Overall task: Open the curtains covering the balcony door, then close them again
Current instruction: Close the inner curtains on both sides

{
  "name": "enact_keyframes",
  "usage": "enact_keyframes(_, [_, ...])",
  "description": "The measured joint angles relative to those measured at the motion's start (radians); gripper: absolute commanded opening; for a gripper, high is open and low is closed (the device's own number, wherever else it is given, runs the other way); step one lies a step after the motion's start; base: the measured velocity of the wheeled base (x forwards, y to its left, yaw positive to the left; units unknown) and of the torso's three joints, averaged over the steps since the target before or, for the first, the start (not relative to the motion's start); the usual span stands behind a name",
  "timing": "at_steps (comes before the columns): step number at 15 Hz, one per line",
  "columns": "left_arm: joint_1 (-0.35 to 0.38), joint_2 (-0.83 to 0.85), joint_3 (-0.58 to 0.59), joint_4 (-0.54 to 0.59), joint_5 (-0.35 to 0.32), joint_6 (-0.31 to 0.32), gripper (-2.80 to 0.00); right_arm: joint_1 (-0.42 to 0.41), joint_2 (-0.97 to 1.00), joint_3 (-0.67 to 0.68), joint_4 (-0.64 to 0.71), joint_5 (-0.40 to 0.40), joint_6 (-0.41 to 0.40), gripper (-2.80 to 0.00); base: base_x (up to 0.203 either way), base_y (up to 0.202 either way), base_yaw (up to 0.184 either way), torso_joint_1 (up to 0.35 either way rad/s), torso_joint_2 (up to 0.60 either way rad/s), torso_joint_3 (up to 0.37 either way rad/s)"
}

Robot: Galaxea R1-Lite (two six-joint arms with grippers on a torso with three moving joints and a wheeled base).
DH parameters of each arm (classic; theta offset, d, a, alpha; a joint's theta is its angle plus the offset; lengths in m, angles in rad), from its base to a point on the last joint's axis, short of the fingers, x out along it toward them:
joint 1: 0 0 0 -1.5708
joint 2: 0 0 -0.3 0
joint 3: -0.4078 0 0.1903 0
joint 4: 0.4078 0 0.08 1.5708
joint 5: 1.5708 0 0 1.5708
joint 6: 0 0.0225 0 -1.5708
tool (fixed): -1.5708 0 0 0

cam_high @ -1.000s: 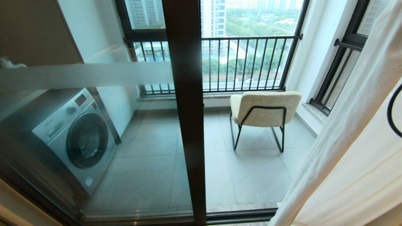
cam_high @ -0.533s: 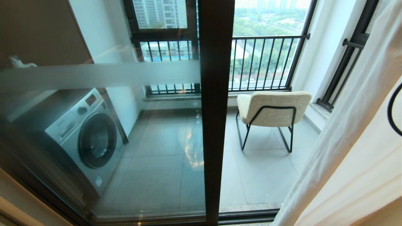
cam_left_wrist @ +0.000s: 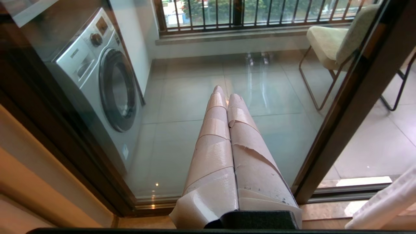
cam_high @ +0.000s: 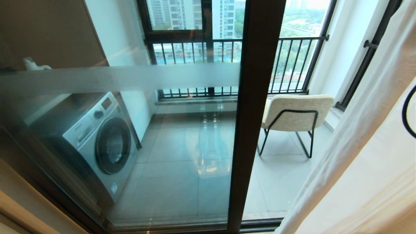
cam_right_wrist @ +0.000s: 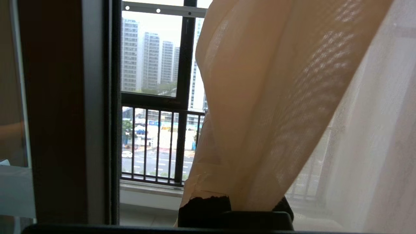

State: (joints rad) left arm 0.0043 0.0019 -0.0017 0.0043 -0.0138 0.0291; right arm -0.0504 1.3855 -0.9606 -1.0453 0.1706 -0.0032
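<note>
The balcony door [cam_high: 256, 113] is a dark frame with clear glass, and a frosted band [cam_high: 130, 78] crosses its left panel. The sheer white curtains [cam_high: 357, 146] hang bunched at the right edge of the head view, leaving most of the door uncovered. In the right wrist view my right gripper [cam_right_wrist: 224, 113] is shut on a fold of the curtains [cam_right_wrist: 357, 130], which drapes over its tan-taped fingers. My left gripper [cam_left_wrist: 225, 92] is shut and empty, held low and pointing at the glass. Neither arm shows in the head view.
Behind the glass stand a silver washing machine [cam_high: 104, 143] at the left and a beige chair [cam_high: 297, 112] at the right, with a black railing [cam_high: 292, 65] beyond. A black cable loop [cam_high: 404, 113] crosses the curtains. A tan wall edge [cam_high: 19, 208] shows at the lower left.
The whole head view has shifted: the door's middle post slid right in the picture as the camera moved left. The curtains kept their place in the picture, so their edge is nearer the post.
</note>
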Motion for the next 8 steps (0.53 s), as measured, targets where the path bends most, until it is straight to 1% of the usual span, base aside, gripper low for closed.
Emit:
enact_keyframes(4, [0.0, 0.0, 0.0, 0.0, 0.0, 0.001, -2.8, 0.0, 0.0, 0.004, 0.001, 0.0, -0.001, -2.8, 0.0, 0.174, 0.002, 0.005, 0.0, 0.002])
enact_keyframes(5, [0.0, 0.0, 0.0, 0.001, 0.0, 0.001, -2.8, 0.0, 0.0, 0.005, 0.002, 0.001, 0.0, -2.8, 0.0, 0.095, -0.008, 0.005, 0.0, 0.002])
enact_keyframes(8, [0.001, 0.0, 0.0, 0.0, 0.0, 0.0, -2.8, 0.0, -0.001, 0.001, 0.002, 0.003, 0.0, -2.8, 0.0, 0.0, 0.0, 0.0, 0.0, 0.0])
